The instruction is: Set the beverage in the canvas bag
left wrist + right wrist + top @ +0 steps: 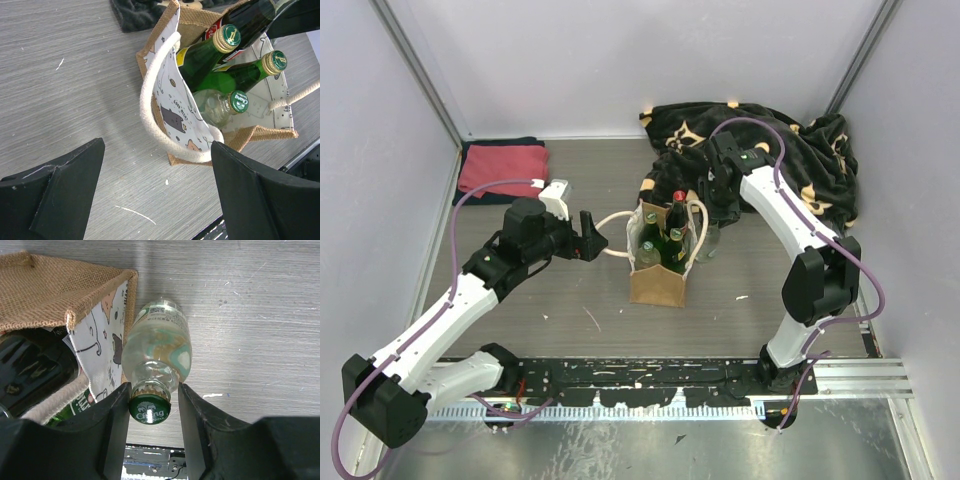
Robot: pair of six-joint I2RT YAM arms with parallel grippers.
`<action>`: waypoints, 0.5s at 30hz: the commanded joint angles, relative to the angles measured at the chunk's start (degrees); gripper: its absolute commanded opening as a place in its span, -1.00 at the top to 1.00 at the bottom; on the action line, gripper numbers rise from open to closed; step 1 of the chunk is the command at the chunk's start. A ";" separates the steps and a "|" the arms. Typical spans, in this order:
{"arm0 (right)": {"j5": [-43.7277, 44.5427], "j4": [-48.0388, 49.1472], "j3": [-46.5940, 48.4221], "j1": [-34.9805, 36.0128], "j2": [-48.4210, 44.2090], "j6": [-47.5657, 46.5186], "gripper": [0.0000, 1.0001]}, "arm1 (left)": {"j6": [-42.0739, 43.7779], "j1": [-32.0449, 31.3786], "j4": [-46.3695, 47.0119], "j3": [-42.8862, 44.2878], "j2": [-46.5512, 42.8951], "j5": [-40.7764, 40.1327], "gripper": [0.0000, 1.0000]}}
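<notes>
The tan canvas bag [658, 282] stands upright mid-table, with several bottles inside [200, 57], green, clear and dark. A clear Chang bottle with a green cap [157, 347] stands on the table against the bag's right side [709, 243], outside the bag's burlap wall [45, 285]. My right gripper [154, 389] is over it, and its fingers are closing on both sides of the neck just under the cap. My left gripper [157, 192] is open and empty, just left of the bag [200, 20], near its cream rope handle [150, 105].
A folded red towel [502, 168] lies at the back left. A black patterned blanket [780, 140] is heaped at the back right, behind the right arm. The black mounting rail [670, 378] runs along the near edge. White walls enclose the table.
</notes>
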 commanded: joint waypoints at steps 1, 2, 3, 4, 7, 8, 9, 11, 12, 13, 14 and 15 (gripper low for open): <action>1.20 -2.19 1.80 0.67 -0.15 -1.48 0.05 | 0.71 0.09 -0.22 -0.64 -1.23 0.82 -0.89; 1.37 -2.31 1.66 0.74 -0.15 -1.54 0.05 | 0.70 0.09 -0.18 -0.63 -1.26 0.87 -0.88; 1.42 -2.33 1.53 0.85 -0.08 -1.63 0.06 | 0.70 0.09 -0.20 -0.64 -1.20 0.82 -0.88; 1.47 -2.32 1.42 0.91 -0.06 -1.61 0.06 | 0.63 0.09 -0.18 -0.63 -1.16 0.83 -0.88; 2.02 -2.26 0.75 1.09 0.09 -1.73 0.11 | 0.62 0.09 -0.22 -0.75 -1.27 0.86 -0.88; 2.16 -2.19 0.69 1.15 0.22 -1.72 0.14 | 0.62 0.09 -0.18 -0.72 -1.29 0.82 -0.88; 2.32 -2.04 0.53 1.23 0.33 -1.82 0.18 | 0.64 0.09 -0.17 -0.73 -1.29 0.82 -0.88; 2.71 -1.68 0.37 1.36 0.50 -1.75 0.35 | 0.71 0.09 -0.26 -0.72 -1.36 0.82 -0.88; 3.00 -1.55 0.33 1.40 0.59 -1.70 0.51 | 0.70 0.09 -0.26 -0.78 -1.37 0.81 -0.89; 3.20 -1.50 0.44 1.43 0.76 -1.67 0.67 | 0.79 0.07 -0.28 -0.66 -1.50 0.86 -0.88; 3.41 -1.52 0.62 1.37 0.93 -1.66 0.86 | 0.92 0.08 -0.34 -0.61 -1.49 0.94 -0.89; 3.56 -1.60 0.96 1.46 1.03 -1.66 0.96 | 1.02 0.09 -0.39 -0.51 -1.52 1.12 -0.88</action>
